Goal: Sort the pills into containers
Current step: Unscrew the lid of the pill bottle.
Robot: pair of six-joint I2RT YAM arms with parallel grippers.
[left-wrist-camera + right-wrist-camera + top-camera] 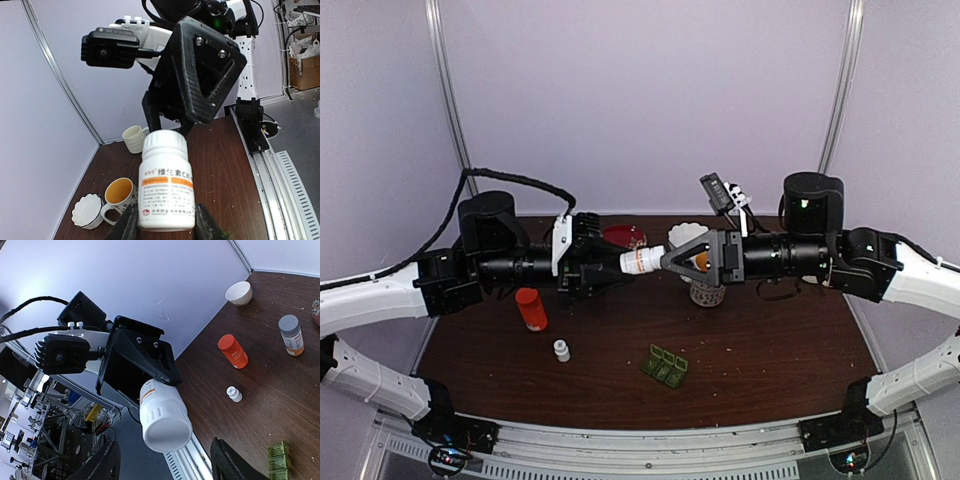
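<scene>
1. Left gripper (166,220): clamped on the base of a white bottle (166,190), which is held aloft with its cap pointing away.
2. Right gripper (167,465): spread wide, fingers flanking that cap and clear of it.
3. Pill box (665,366): on the desk (770,340), below both grippers and nearer the arm bases.
4. Orange bottle (530,309): on the desk, beneath the left arm.

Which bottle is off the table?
The big white bottle with the orange-striped label, gripped in mid-air by the left gripper. The red bottle, the tiny white bottle and the grey-capped bottle all sit on the table.
</scene>
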